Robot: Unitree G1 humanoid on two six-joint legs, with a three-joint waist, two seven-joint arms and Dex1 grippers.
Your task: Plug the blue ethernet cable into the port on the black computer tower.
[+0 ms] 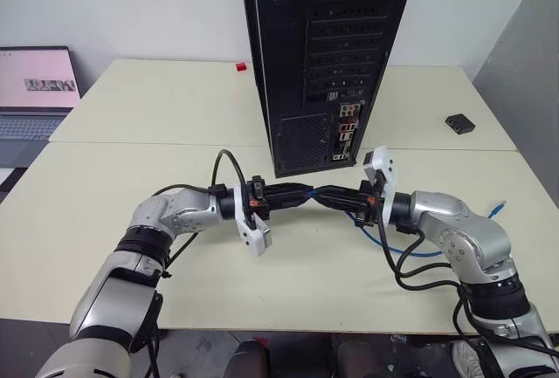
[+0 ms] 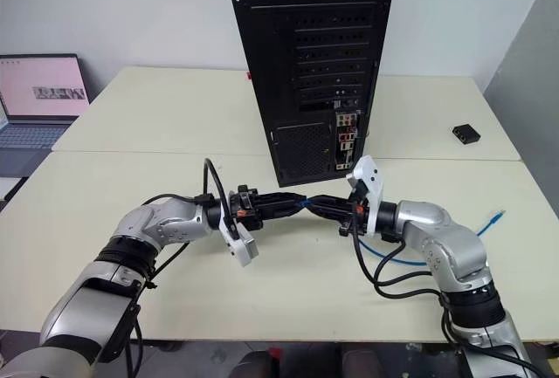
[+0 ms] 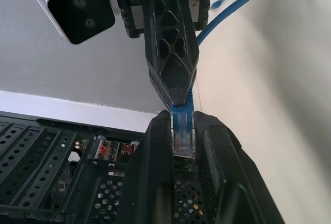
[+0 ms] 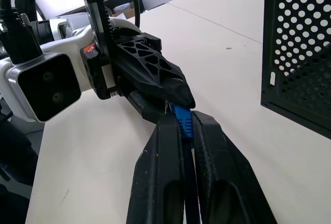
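Observation:
The black computer tower stands upright at the middle of the table, its perforated rear facing me. The port sits in the small connector cluster low on that panel; I cannot pick out the socket itself. Both grippers meet tip to tip just in front of the tower's base. My left gripper is shut on the clear plug of the blue ethernet cable. My right gripper is shut on the blue cord just behind that plug. The rest of the blue ethernet cable loops on the table under my right arm.
A small black box lies on the table at the right. An open laptop stands at the far left. A small red item sits behind the tower's left side. The cable's free end rests near the right table edge.

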